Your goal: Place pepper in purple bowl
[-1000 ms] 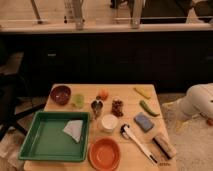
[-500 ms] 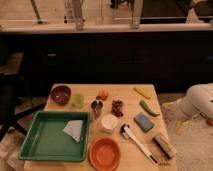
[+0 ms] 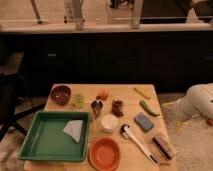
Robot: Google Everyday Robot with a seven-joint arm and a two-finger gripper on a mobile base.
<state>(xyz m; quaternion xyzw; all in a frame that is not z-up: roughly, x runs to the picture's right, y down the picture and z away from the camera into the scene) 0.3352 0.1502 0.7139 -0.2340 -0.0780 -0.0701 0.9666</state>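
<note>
Nothing on the wooden table (image 3: 127, 91) has shifted since the earlier frames, and the white arm (image 3: 199, 101) stays off its right edge. The gripper cannot be picked out at the arm's end; its jaws stand wide, with nothing in them, well apart from the pepper (image 3: 148, 108). That pepper lies on the right side of the tabletop, between a yellow elongated item (image 3: 142, 91) behind it and a blue sponge (image 3: 143, 122) in front. The purple bowl (image 3: 61, 94) sits at the far left corner, just beside a pale green lump (image 3: 78, 100). A green tray (image 3: 35, 147) holding a folded white cloth (image 3: 74, 130) fills the near left, with an orange bowl (image 3: 104, 153) next to it. Dark cabinets (image 3: 115, 57) run behind the table under a pale counter (image 3: 60, 27).
</note>
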